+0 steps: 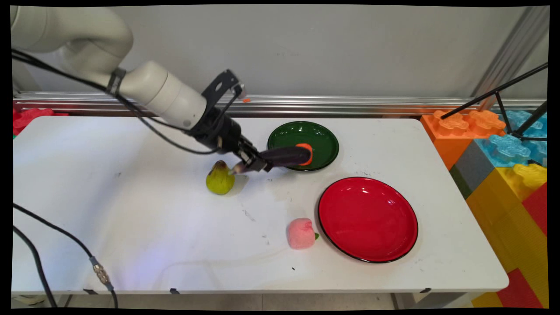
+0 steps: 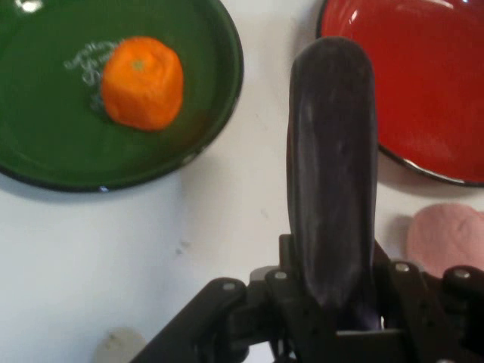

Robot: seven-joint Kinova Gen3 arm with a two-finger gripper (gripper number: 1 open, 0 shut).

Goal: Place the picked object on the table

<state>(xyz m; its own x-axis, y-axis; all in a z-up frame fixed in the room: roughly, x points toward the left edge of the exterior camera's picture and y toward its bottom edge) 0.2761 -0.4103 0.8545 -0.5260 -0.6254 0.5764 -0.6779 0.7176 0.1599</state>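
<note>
**Fingers closed on the purple eggplant, above the desk**

My fingers (image 2: 333, 321) are clamped on one end of a dark purple eggplant (image 2: 333, 174), which sticks straight out ahead of my gripper (image 1: 256, 165). In the main view the eggplant (image 1: 284, 156) is held roughly level, clear of the white desk (image 1: 131, 227), with its free end over the inside of the green plate (image 1: 321, 135).

Green plate: holds a small orange fruit (image 2: 142, 83), resting inside, partly hidden by the eggplant tip in the main view.

Red plate (image 1: 367, 218): on the desk, nearer the camera and to the right of the green one, the two apart. In the hand view the eggplant lies over the strip of bare desk between them.

Yellow-green pear (image 1: 220, 178): stands upright just beside my gripper, on its left in the main view; whether it touches the gripper I cannot tell.

Pink peach (image 1: 301, 233): on the desk just left of the red plate's rim.
</note>
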